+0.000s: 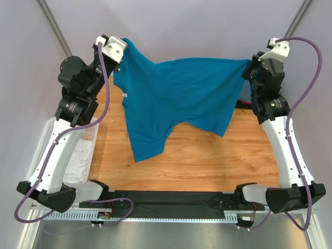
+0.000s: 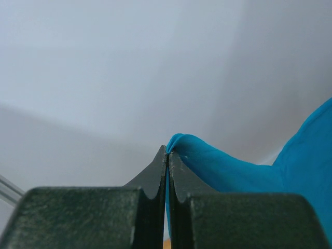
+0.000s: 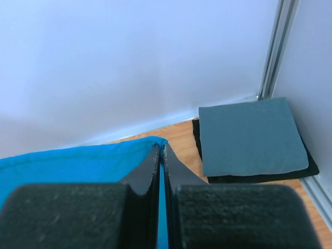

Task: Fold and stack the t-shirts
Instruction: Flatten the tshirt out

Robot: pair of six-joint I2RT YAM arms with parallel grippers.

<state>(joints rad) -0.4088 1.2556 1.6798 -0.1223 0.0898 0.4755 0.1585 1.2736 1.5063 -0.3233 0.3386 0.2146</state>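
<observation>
Wooden table [image 1: 207, 161] below, left gripper [image 2: 167, 151] and right gripper [image 3: 161, 147] each pinch the teal t-shirt [image 1: 181, 93], stretched aloft (spreading step); next it probably needs laying flat for folding.

Lab booth: white panels [image 1: 181, 26], wooden bench [image 1: 207, 161]

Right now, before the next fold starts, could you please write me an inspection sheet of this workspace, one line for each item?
Surface: wooden table, bare wood under the shirt.
Job's things: teal t-shirt stretched in the air between both arms; folded grey tee lying on a dark tee by the far wall.
Clutter: white mesh basket at the left, white cloth inside.
Grippers: left gripper and right gripper both shut on the teal t-shirt.
Cables: a purple cable loops along each arm; no snag seen.
Surroundings: pale walls, a metal post in the corner.
</observation>
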